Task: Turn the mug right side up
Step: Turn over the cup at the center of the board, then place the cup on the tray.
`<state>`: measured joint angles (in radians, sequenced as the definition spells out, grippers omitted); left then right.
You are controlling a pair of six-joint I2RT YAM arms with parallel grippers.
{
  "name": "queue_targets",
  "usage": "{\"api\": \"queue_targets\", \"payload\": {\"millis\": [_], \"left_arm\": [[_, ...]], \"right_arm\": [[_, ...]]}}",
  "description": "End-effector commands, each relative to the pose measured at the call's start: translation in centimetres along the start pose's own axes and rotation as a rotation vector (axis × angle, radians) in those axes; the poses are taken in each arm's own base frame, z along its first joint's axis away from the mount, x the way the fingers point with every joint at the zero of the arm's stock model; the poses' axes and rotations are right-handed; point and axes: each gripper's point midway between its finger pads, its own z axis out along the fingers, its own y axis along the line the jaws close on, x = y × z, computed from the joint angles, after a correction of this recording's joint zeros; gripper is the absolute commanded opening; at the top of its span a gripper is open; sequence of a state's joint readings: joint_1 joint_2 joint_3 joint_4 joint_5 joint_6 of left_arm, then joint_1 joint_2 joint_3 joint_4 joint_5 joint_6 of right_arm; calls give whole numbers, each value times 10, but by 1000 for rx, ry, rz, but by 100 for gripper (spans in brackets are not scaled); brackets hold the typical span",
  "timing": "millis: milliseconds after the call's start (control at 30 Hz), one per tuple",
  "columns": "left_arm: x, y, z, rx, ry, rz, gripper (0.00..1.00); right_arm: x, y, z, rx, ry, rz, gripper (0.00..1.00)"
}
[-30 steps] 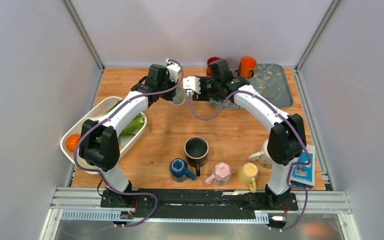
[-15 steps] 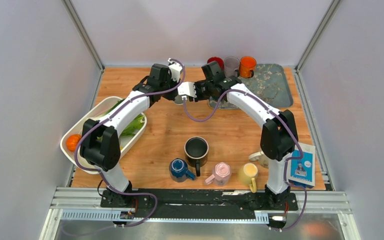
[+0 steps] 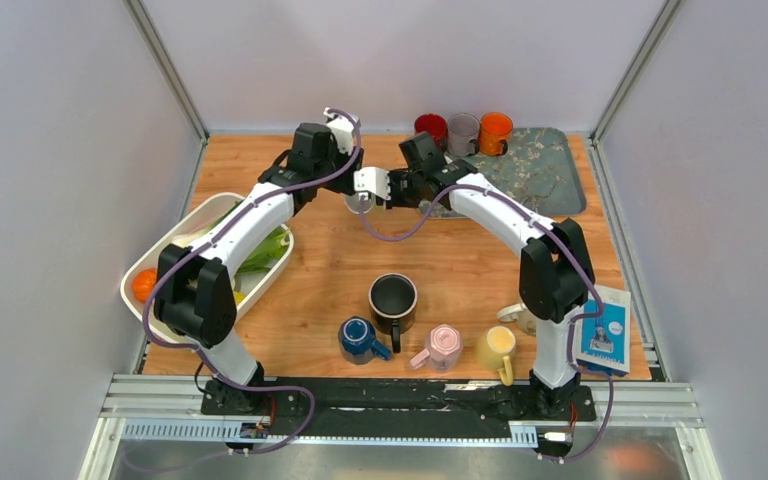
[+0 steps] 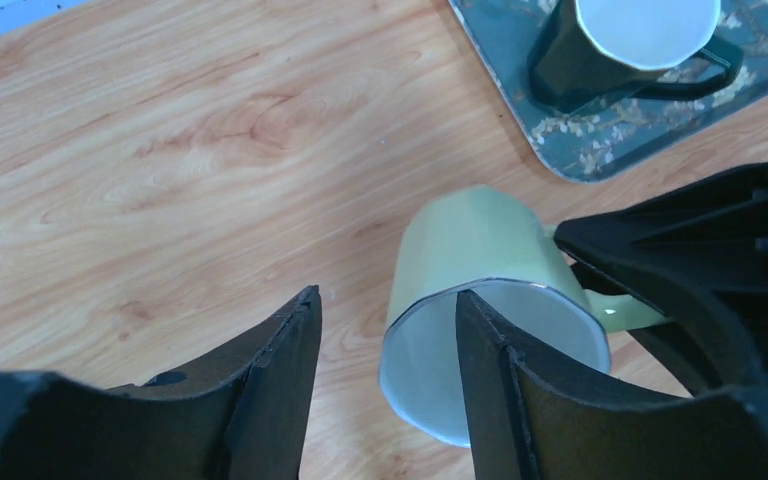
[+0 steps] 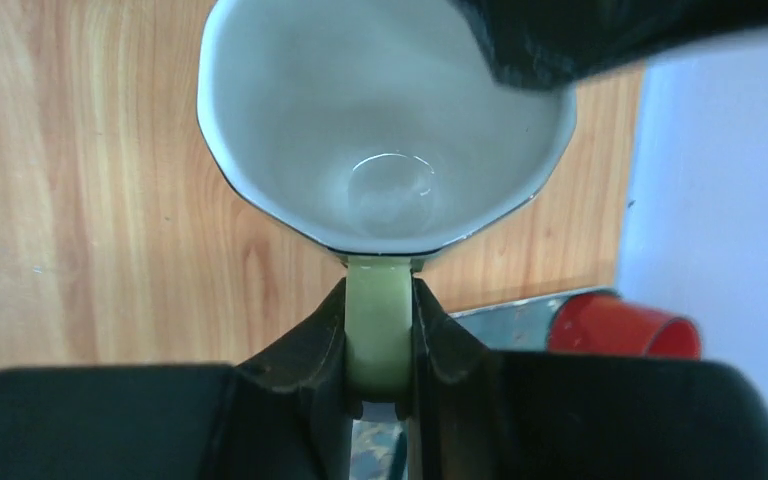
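Pale green faceted ceramic mug (image 4: 470, 250) tilted; right claw (image 5: 380, 310) pinching mug handle (image 5: 378, 355); left claw (image 4: 385, 305) spread, one finger (image 4: 500, 400) overlapping mug rim.

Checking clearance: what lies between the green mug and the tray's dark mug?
Only bare table and the tray's rim separate green mug from dark mug, per left wrist view.

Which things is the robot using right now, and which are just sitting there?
In the job:
green mug, handle pinched in the right gripper
left gripper, open at the mug's rim

Just lying about:
black mug
blue mug
pink mug
yellow mug
tray
blue box
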<state>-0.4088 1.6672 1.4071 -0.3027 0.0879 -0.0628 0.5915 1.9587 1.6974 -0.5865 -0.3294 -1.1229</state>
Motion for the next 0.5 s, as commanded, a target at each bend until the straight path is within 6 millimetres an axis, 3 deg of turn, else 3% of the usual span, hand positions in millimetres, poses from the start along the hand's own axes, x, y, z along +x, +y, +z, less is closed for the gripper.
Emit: {"api": "queue_targets", "payload": {"millis": [0, 200, 367, 467], "left_arm": [[-60, 19, -34, -24, -198, -75, 61], [-66, 38, -37, -73, -217, -51, 62], [-77, 28, -43, 23, -263, -43, 61], [-73, 27, -40, 35, -242, -50, 61]], "right_arm": [[-16, -56, -52, 174, -108, 183, 0], [-9, -99, -100, 232, -252, 415, 0], [37, -116, -126, 299, -242, 546, 0], [63, -122, -144, 347, -242, 626, 0]]}}
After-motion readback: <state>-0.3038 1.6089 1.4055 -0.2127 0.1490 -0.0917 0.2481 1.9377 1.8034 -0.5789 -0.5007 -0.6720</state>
